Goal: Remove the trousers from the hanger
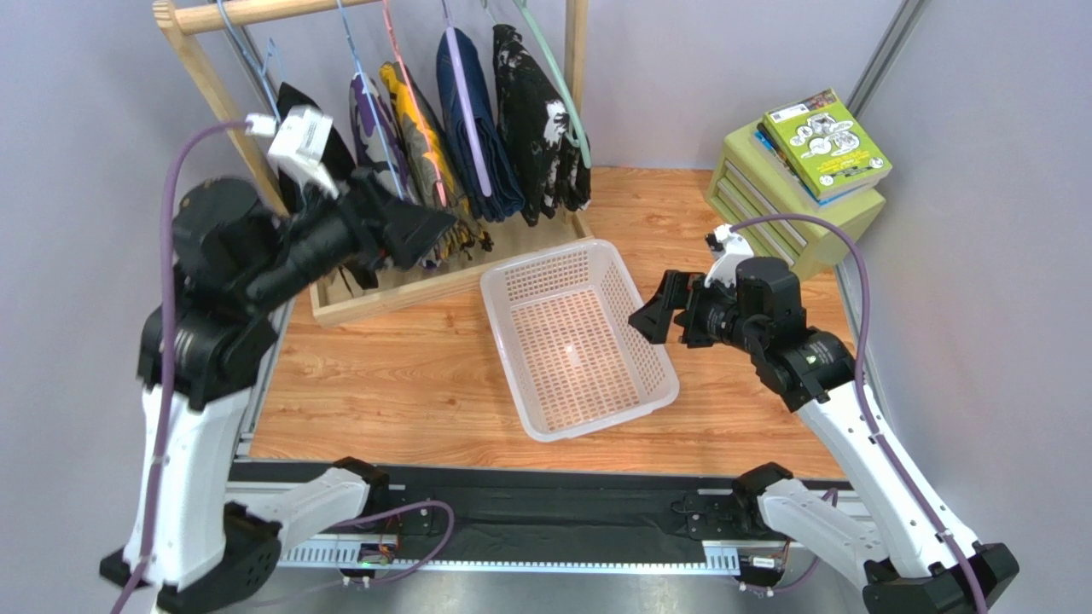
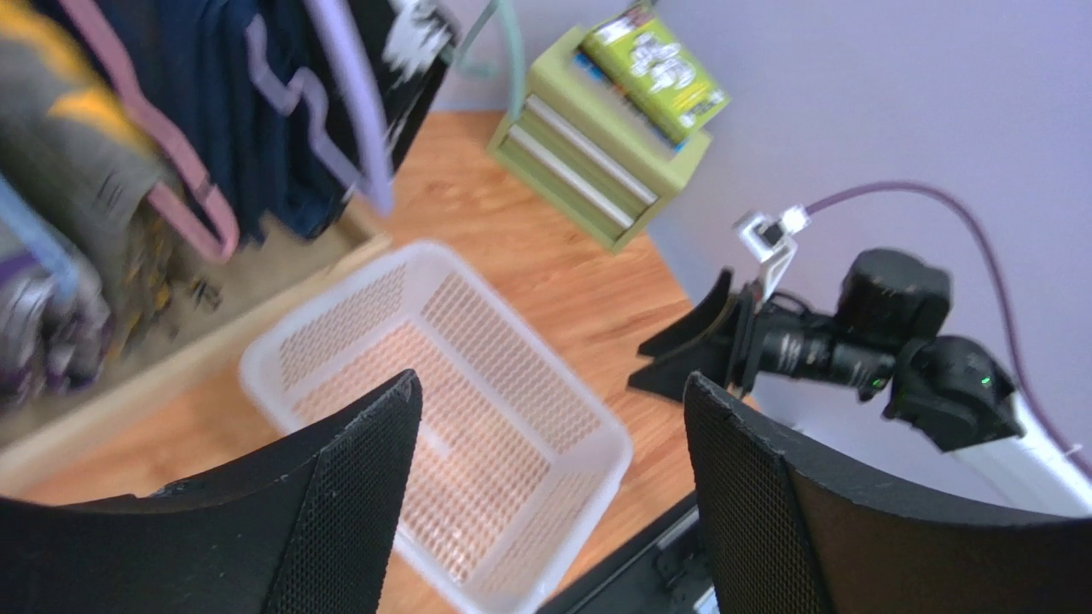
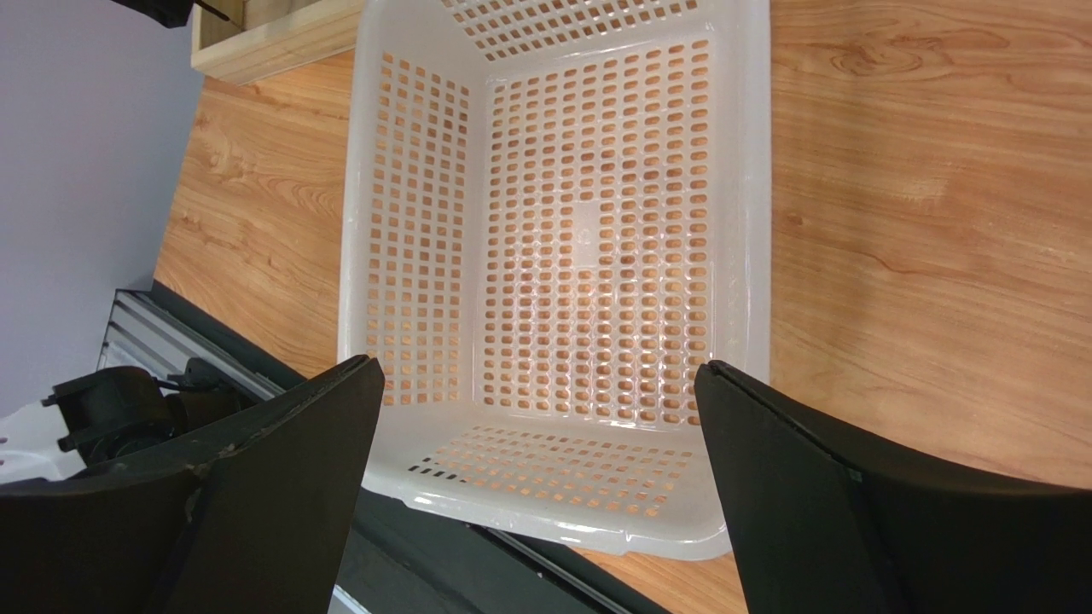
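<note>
Your left pincer stands open with nothing between its jaws, right up by the rail. The trousers hang just beyond it and to its right, draped over the lilac hanger, long axis straight down. In the wrist view they sit off the upper left, outside the jaws. You're aimed at the basket, not the cloth. The right pincer is open too, well apart across the basket. Left is nearer, so swing it towards the trousers.
</note>
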You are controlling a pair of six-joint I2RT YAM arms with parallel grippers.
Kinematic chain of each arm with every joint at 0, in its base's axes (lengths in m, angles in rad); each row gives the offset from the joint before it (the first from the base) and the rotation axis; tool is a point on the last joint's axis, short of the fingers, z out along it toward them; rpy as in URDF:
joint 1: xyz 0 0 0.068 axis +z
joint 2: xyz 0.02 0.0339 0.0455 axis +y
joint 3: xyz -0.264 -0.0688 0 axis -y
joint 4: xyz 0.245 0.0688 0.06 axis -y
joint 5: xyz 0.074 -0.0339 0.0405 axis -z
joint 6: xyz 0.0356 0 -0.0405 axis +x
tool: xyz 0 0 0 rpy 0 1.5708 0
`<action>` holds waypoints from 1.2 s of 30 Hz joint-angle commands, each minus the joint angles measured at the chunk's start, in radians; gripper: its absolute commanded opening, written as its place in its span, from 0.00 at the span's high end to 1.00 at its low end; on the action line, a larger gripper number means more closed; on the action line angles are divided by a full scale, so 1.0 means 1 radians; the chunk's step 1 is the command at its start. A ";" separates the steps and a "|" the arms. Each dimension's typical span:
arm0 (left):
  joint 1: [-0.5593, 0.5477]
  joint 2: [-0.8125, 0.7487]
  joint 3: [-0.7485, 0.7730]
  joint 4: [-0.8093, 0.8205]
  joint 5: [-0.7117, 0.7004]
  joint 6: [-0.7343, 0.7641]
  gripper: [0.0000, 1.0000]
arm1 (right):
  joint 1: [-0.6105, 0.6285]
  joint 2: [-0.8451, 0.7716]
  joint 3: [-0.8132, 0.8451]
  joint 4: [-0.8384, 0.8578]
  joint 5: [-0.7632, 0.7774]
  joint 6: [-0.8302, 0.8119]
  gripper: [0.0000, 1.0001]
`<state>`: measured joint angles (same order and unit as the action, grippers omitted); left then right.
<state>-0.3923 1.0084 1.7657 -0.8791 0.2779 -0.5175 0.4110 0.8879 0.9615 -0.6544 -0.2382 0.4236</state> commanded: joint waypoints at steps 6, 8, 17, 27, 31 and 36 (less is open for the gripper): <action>0.000 0.436 0.391 0.287 0.120 0.022 0.22 | 0.003 -0.027 0.102 -0.057 -0.035 -0.052 0.00; 0.003 0.479 0.445 0.263 0.060 0.062 0.23 | 0.003 -0.036 0.109 -0.079 -0.036 -0.059 0.00; 0.111 0.558 0.474 0.311 0.027 0.021 0.24 | 0.003 -0.092 0.105 -0.142 -0.030 -0.077 0.00; 0.161 0.610 0.397 0.387 0.076 -0.030 0.26 | 0.003 -0.113 0.094 -0.152 -0.035 -0.069 0.00; 0.171 0.650 0.406 0.404 0.076 -0.042 0.30 | 0.003 -0.127 0.103 -0.162 -0.041 -0.060 0.00; 0.178 0.699 0.423 0.423 0.087 -0.071 0.36 | 0.003 -0.147 0.112 -0.189 -0.024 -0.071 0.00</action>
<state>-0.2207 1.6852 2.1662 -0.5117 0.3412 -0.5529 0.4110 0.7654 1.0298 -0.8276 -0.2638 0.3653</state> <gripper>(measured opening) 0.661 0.998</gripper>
